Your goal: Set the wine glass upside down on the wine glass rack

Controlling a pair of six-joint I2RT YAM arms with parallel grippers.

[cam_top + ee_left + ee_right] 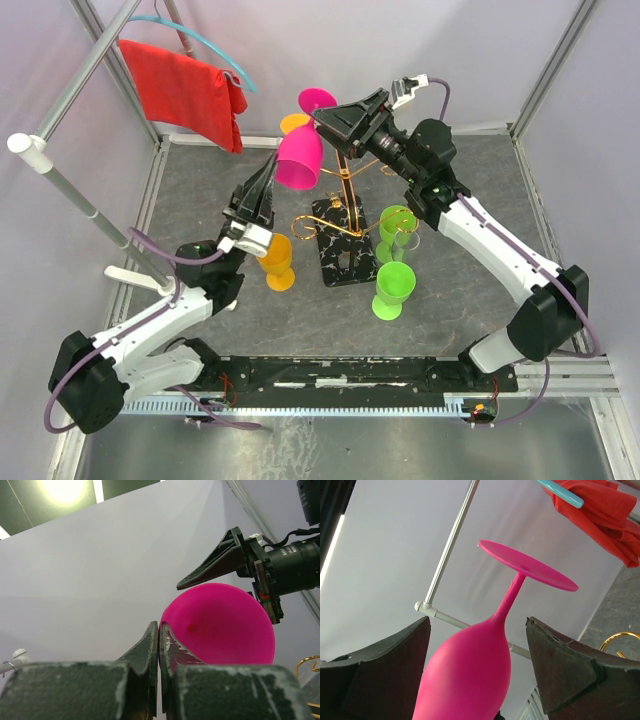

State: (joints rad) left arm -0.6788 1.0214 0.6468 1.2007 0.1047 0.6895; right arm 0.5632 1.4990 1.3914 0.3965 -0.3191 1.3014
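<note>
A pink wine glass (300,158) hangs upside down in the air, foot (318,100) on top, just left of the top of the gold wire rack (345,195) on its black veined base (345,258). My left gripper (270,170) is shut on the rim of the bowl from below; in the left wrist view its jaws (159,624) are pressed together at the edge of the pink bowl (220,622). My right gripper (330,128) is open with a finger on each side of the glass (470,675), not touching it. A gold rack curl also shows in the right wrist view (620,639).
An orange glass (277,260) stands left of the rack base. Two green glasses (397,225) (393,288) are to its right. An orange piece (294,122) shows behind the pink glass. A red cloth (185,90) hangs on a white pole (80,195) at the back left.
</note>
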